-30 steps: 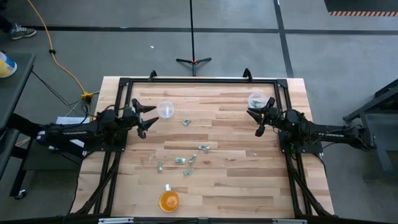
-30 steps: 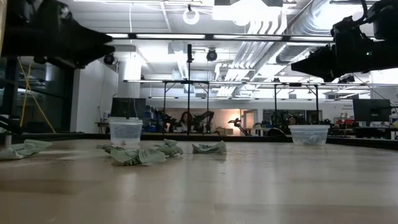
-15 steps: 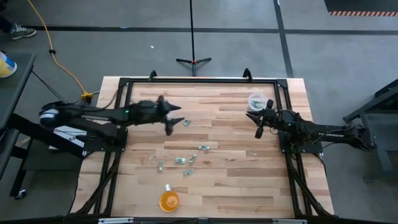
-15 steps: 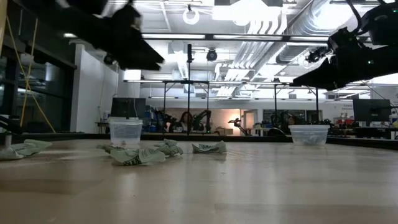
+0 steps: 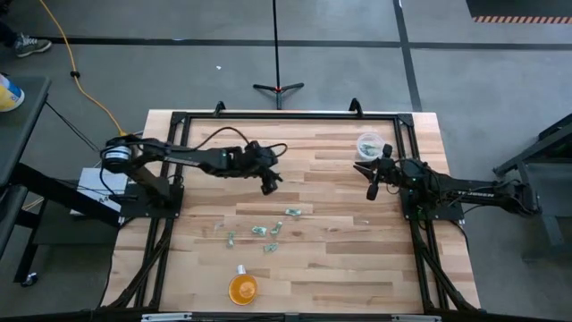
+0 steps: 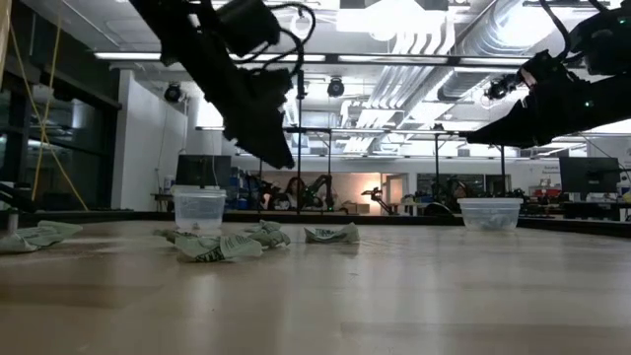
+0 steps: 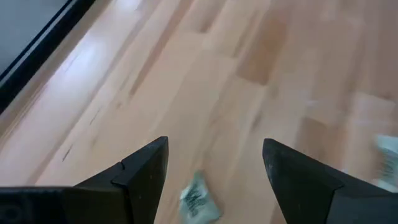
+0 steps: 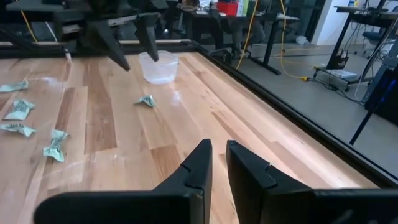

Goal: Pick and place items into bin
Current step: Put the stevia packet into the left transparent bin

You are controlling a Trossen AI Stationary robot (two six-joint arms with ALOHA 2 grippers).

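Several tiny pale-green pieces (image 5: 259, 230) lie on the wooden table's middle; they also show in the low view (image 6: 222, 244). My left gripper (image 5: 268, 184) is open and hangs above the table, over one single piece (image 7: 199, 200) that lies on the wood below the gap between its fingers. My right gripper (image 5: 371, 183) hangs at the table's right, near a clear cup (image 5: 369, 143); its fingers (image 8: 202, 163) stand almost together and hold nothing. A second clear cup (image 8: 158, 67) stands at the far left, under my left arm.
An orange round cup (image 5: 242, 288) stands near the table's front edge. A black frame (image 5: 286, 116) runs around the table. Bare wood lies between the two grippers and at the near right.
My left gripper has swung from the table's left edge toward the middle, past the left clear cup, and now hangs lower, over a single green piece. It has stayed open. The pieces and cups have not moved.
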